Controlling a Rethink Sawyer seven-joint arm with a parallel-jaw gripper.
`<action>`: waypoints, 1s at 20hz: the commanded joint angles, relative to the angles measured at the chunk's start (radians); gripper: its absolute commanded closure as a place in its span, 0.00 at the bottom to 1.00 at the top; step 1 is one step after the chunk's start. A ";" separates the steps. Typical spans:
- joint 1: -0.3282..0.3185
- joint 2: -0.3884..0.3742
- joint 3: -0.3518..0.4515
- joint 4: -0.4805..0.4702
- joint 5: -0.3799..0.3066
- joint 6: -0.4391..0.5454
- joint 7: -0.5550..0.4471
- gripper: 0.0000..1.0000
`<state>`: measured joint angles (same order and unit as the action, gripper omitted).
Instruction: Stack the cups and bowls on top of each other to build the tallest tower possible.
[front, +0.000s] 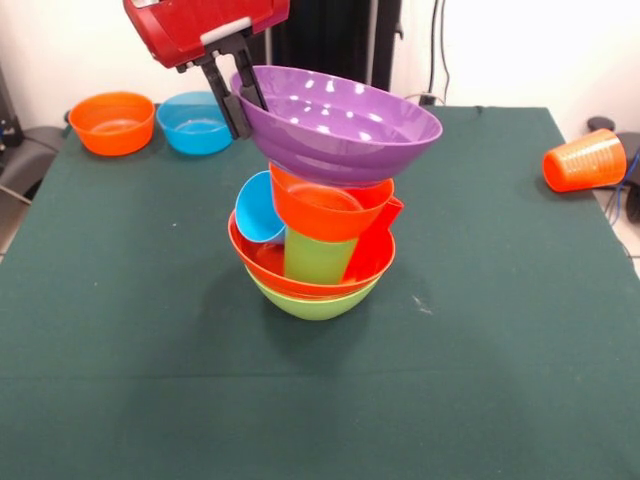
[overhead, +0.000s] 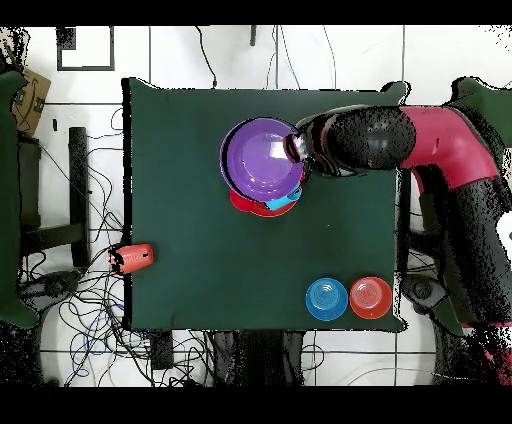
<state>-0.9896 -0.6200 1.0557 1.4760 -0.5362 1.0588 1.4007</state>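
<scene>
Your gripper (front: 243, 103) pinches the rim of the purple bowl (front: 340, 122), one finger inside, one outside. The bowl tilts above the tower (front: 315, 245), just clear of a small orange bowl (front: 330, 205) directly below. An orange cup (front: 584, 160) lies well away from the gripper.

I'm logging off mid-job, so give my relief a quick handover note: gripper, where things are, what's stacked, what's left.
Gripper: shut on the rim of the purple bowl, holding it tilted just above the tower.
Tower: lime green bowl at the base, orange-red bowl in it, then the light blue, green and red cups, with a small orange bowl above.
Left: small orange bowl and blue bowl at the table's back corner, orange cup lying on its side at the edge.
</scene>
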 joint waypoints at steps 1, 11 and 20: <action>0.025 0.027 -0.045 0.041 -0.074 -0.023 -0.214 1.00; 0.038 0.034 -0.053 0.047 -0.093 -0.060 -0.179 1.00; 0.048 0.039 -0.064 0.051 -0.105 -0.089 -0.159 1.00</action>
<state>-0.9883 -0.6200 1.0555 1.4831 -0.5549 1.0276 1.4007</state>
